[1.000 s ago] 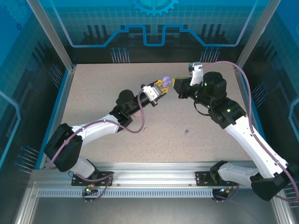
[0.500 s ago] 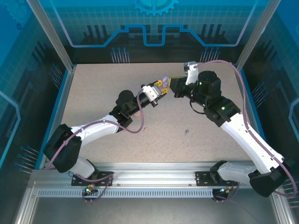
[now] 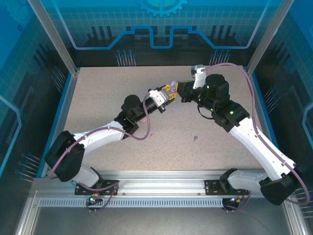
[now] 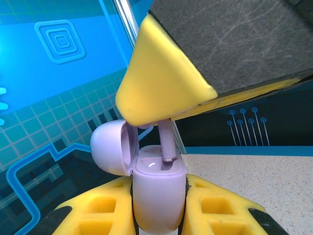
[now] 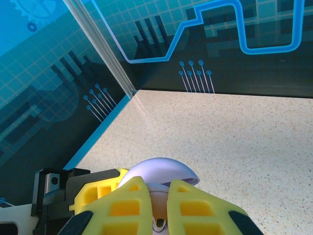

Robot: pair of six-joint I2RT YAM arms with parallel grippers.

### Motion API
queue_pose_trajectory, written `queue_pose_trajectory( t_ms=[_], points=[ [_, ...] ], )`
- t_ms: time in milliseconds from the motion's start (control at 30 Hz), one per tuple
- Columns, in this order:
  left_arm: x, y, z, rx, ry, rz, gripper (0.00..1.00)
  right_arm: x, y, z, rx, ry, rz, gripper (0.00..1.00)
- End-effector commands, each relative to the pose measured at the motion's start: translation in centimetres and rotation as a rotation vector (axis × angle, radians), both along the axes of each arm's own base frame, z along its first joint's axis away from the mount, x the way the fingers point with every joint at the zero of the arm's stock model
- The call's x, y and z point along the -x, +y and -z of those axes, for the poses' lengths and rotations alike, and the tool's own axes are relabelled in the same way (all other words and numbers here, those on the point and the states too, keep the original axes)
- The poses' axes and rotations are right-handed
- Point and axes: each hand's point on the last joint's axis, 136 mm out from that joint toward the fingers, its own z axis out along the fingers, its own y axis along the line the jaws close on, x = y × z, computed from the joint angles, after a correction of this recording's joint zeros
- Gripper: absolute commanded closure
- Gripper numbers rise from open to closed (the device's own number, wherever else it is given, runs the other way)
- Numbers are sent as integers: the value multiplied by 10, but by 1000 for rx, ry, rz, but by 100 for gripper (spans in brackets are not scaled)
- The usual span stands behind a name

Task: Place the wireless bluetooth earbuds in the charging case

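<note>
The left end effector (image 3: 167, 94) was clamped on the pale purple round plastic charging case (image 4: 157, 196), lid open, above the speckled bench (image 3: 98, 103). The right end effector (image 3: 180, 88) pinched a pale purple stemmed earbud (image 4: 167, 142), its stem tip at the case's socket, seemingly not yet seated. A loose purple earbud (image 3: 195, 138) lay on the bench, so most of the task looked undone.

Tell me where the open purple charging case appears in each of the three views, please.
Top external: upper centre, the purple charging case sits between the left gripper and right gripper, mostly covered.
Left wrist: bottom centre, lid open leftward, a purple earbud standing in it.
Right wrist: bottom centre, domed lid up.
Shared landmark: the speckled table.
</note>
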Motion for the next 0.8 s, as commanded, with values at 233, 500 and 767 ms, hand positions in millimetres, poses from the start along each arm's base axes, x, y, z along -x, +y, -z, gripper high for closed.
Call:
queue_pose_trajectory(
  t_ms=[233,500,767],
  points=[
    [12,1,-38,75,-51,25,100,0,9,20,35,18,-28,93],
    [10,2,-38,75,-50,18,100,9,9,24,64,-1,-70,94],
    [9,1,-40,83,-49,19,100,17,19,33,103,9,-162,95]
  ],
)
